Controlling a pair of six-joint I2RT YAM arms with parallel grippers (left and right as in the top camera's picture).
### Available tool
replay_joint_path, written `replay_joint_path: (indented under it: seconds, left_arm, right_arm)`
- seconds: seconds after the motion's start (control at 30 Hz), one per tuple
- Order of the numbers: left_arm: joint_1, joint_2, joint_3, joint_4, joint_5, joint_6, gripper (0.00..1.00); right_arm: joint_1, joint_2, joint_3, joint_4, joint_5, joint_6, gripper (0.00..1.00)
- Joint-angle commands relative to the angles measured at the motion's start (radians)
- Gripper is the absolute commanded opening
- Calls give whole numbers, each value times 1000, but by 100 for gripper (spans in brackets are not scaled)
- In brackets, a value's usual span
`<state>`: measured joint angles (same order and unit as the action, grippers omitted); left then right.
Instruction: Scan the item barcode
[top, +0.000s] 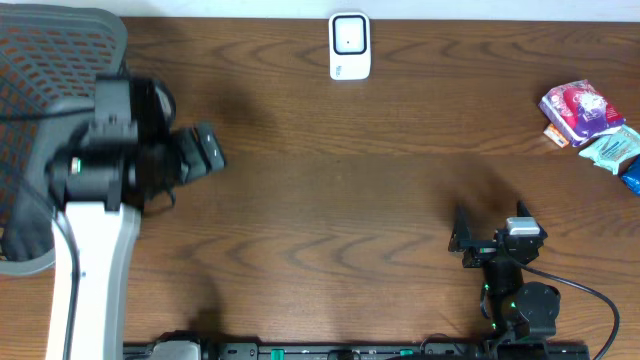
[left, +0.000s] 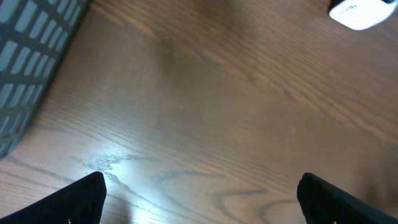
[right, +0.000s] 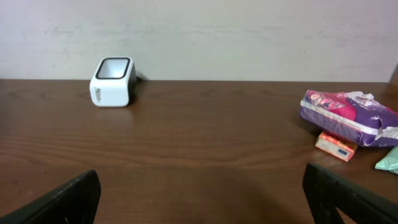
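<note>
A white barcode scanner with a dark window stands at the table's far edge, also visible in the right wrist view and at the corner of the left wrist view. The items lie at the far right: a pink and purple packet, a small orange box and a teal packet. My left gripper hovers open over bare wood at the left. My right gripper is open near the front right, empty, facing the scanner and items.
A grey plastic basket overlaps the table's left end beside the left arm. A blue item peeks in at the right edge. A pale wall stands behind the table.
</note>
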<state>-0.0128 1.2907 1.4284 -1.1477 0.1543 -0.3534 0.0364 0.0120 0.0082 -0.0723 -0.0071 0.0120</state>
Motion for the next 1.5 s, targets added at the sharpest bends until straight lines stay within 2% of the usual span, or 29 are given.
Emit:
replay_joint_path:
  seconds: [0.0, 0.23, 0.4, 0.47, 0.67, 0.8, 0.97, 1.3, 1.47]
  left_arm:
    - [-6, -162, -136, 69, -12, 100, 98]
    - [-6, -503, -475, 306, 12, 173, 98]
    - [-6, -724, -710, 528, 163, 304, 98]
    - [-6, -799, -788, 593, 178, 328, 98]
    - [-6, -983, -1002, 799, 178, 290, 98]
    - [-6, -1062, -1146, 1046, 178, 240, 98]
    - [-3, -1161, -1284, 1250, 143, 240, 98]
    - [18, -1290, -1425, 1385, 113, 224, 98]
    - [21, -1290, -1424, 1351, 61, 209, 98]
  right_arm:
    - [-9, -6, -3, -3, 0, 13, 99]
    - [-9, -6, -3, -3, 0, 13, 99]
    - [-9, -6, -3, -3, 0, 13, 99]
    - [-9, -6, -3, -3, 0, 13, 99]
    - [-9, -6, -3, -3, 0, 13, 99]
    - [-9, -6, -3, -3, 0, 13, 99]
    - [-9, -6, -3, -3, 0, 13, 99]
    - [-9, -6, -3, -3, 0, 13, 99]
    - [-9, -6, -3, -3, 0, 13, 99]
